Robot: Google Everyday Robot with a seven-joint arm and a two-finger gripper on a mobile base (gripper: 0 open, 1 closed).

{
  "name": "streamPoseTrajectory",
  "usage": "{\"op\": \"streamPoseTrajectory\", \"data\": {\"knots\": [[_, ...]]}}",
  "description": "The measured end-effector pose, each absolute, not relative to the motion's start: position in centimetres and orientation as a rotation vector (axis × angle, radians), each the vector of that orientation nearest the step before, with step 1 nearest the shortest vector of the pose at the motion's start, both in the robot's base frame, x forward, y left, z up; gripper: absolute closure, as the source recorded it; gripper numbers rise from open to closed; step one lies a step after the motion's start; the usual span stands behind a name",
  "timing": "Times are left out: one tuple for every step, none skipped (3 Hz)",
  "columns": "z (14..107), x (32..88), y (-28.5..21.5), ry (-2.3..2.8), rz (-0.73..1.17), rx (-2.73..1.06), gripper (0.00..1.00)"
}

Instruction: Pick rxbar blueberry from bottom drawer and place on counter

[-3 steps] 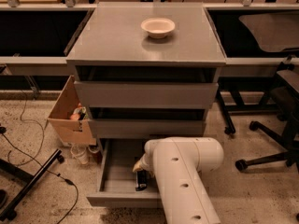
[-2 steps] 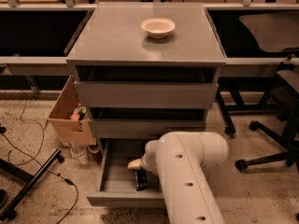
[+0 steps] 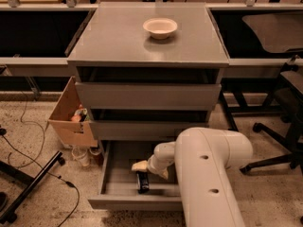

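Note:
The bottom drawer point(image 3: 116, 181) is pulled open below two upper grey drawers. The rxbar blueberry point(image 3: 142, 181), a dark slim bar, lies inside it near the middle front. My gripper point(image 3: 146, 168) reaches down into the drawer from the white arm point(image 3: 208, 174) and sits right over the bar's far end. The arm hides the drawer's right half. The counter point(image 3: 123, 37) is the grey cabinet top above.
A white bowl point(image 3: 160, 27) stands on the counter toward the back. An open cardboard box point(image 3: 71, 115) with items and cups sits on the floor to the left. A black stand leg and cables lie at the lower left. Office chair bases stand at the right.
The arm has shifted right and its elbow has risen, while the gripper stays low in the drawer over the bar.

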State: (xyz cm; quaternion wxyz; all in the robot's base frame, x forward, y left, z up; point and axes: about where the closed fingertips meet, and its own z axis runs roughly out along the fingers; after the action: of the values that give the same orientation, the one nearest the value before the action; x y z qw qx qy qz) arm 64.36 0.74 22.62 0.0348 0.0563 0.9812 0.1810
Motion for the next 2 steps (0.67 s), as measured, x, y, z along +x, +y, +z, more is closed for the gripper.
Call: {"op": "streamPoseTrajectory", "data": {"knots": [[24.2, 64.4, -1.1, 3.015, 0.604, 0.101, 0.0], [25.2, 65.1, -3.3, 3.031, 0.636, 0.013, 0.0]]}}
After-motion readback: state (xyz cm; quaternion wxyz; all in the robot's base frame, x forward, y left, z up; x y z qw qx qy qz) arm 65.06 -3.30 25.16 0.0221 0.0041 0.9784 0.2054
